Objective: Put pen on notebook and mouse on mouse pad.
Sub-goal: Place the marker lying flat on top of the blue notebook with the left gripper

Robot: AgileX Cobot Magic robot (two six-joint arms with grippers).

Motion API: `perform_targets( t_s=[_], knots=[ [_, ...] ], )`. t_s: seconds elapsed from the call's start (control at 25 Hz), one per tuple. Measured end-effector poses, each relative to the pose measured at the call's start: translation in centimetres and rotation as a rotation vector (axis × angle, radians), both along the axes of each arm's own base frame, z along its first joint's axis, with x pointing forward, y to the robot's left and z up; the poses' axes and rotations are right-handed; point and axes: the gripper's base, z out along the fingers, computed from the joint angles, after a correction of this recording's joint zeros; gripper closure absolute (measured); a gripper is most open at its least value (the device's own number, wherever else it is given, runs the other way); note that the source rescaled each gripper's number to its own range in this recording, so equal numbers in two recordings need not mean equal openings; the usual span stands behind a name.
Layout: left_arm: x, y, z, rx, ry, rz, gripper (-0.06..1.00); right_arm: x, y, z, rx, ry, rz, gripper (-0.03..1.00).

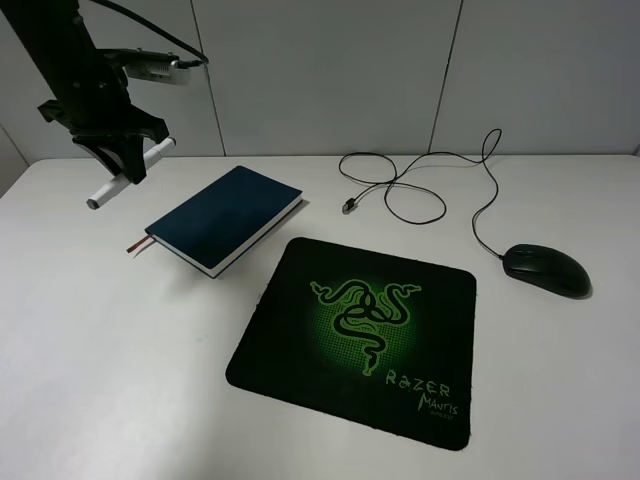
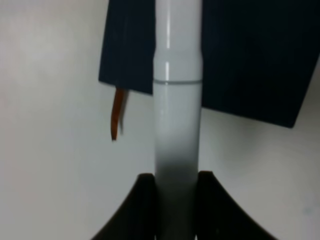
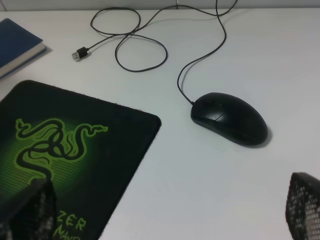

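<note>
- We see the black left arm point(image 1: 75, 70) only in part: the top edge of the high view cuts it off at the upper left.
- The left gripper point(image 1: 128, 165) is clamped on the short, thick white marker-like pen point(image 1: 105, 194). It holds the pen in the air at the upper left of the frame, tilted, and well clear of the white table point(image 1: 100, 350).
- The black fingers point(image 1: 135, 160) hide the pen's middle; only its two ends stick out.
- In the left wrist view the frame cuts off both ends of the pen point(image 2: 177, 125), and the fingers point(image 2: 145, 200) press on it from either side.
- Behind the pen there lies the dark teal-blue hardcover notebook point(image 2: 250, 60), partly covered, with its reddish-brown ribbon point(image 2: 117, 112) trailing out.
- The high view shows the notebook point(image 1: 222, 218) closed and left of centre, just beside the upper left corner of the large black rectangular mouse pad point(image 1: 300, 340) with its green snake logo.
- We cannot read the tiny line under "Mantis".
- The glossy black oval mouse point(image 1: 545, 269) sits on the table at right of the pad, apart from it.
- Its thin black cable point(image 3: 179, 82) loops towards the back and ends in a plug point(image 1: 349, 207).
- The right gripper point(image 3: 165, 210) appears only in its wrist view, as two textured fingertips point(image 3: 25, 210) spread wide, holding nothing.
</note>
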Motion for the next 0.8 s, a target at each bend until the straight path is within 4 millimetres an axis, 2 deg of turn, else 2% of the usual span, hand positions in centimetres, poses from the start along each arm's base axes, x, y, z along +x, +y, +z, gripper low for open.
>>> perform_targets(
  t_s=[0.2, 0.4, 0.56, 0.8],
  knots=[
    [2.4, -1.3, -1.2, 0.001, -0.001, -0.035, 0.94, 0.0, 0.0, 0.0, 0.0, 0.0, 0.0, -0.03],
    [3.9, -3.4, -3.4, 0.007, 0.029, -0.09, 0.94, 0.0, 0.0, 0.0, 0.0, 0.0, 0.0, -0.03],
    [4.4, -4.6, -5.3, 0.013, 0.055, -0.116, 0.94, 0.0, 0.0, 0.0, 0.0, 0.0, 0.0, -0.03],
    [4.8, -5.4, -7.1, 0.005, 0.047, -0.128, 0.94, 0.0, 0.0, 0.0, 0.001, 0.0, 0.0, -0.03]
  ],
)
